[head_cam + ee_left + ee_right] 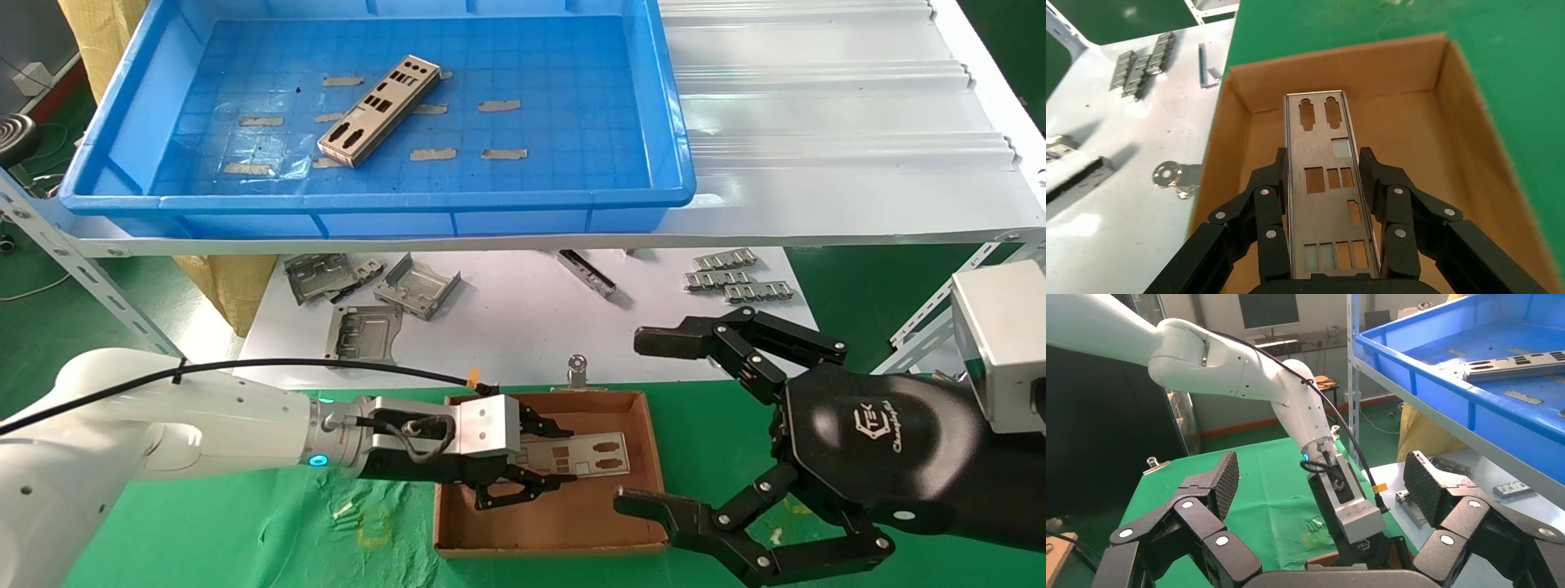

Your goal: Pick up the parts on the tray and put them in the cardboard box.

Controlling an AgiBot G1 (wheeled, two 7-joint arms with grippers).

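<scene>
Nearest the head camera: right gripper (645, 425), black, fingers spread wide, empty, hovering just beside the right edge of the small shallow brown cardboard box (458, 523). In its wrist view the two ribbed pads stand far apart, with the left arm visible between them.

Thin silver-grey punched sheet-metal plate (582, 456) is held by the left gripper (535, 465), black fingers (1261, 202) clamped on the plate's two long edges. Plate is over the box interior, roughly flat; cannot tell whether it touches the box floor. Long axis runs left-right across the box in the head view; free end with two keyhole-shaped cutouts points away from the left gripper, toward the box's right wall. Apart from that plate, box floor shows plain cardboard.

Stack of punched silver-grey plates (380, 110) lies in the large shallow bright blue plastic tray (654, 106), on the grid floor among scraps of tan tape (499, 105). Long axis diagonal, near-left to far-right. Only parts in the tray.

Tray sits on a white shelf (817, 122) above the work area. Box rests on a green counter (204, 531). Beyond it, on a white sheet (507, 327): bent grey metal brackets (417, 286) to the left, small ridged linked metal strips (731, 278) to the right, and a silver binder clip (578, 367) at the box's far edge.
</scene>
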